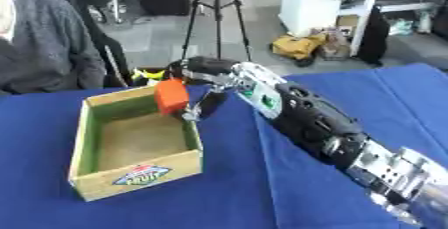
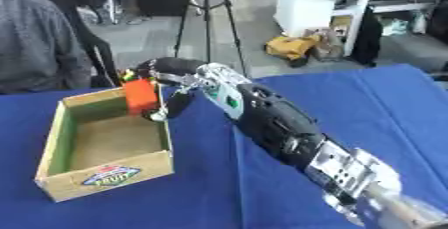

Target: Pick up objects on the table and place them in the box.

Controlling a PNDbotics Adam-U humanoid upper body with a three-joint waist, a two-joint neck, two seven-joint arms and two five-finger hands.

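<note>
Right hand (image 1: 197, 80) grips orange block (image 1: 171, 96) over box (image 1: 87, 145) rim.

Box (image 1: 131, 173) sits on the bench (image 1: 262, 198), left side — right hand (image 1: 203, 75) reaches in from the right, block (image 1: 171, 96) in its fingers (image 1: 194, 113) over the box's far right corner.

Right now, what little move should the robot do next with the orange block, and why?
Probably lower it a little and let go. The right hand has its fingers curled round the orange block, which hangs over the far right corner of the wooden box, above its bare floor. A short drop should land it inside.
</note>
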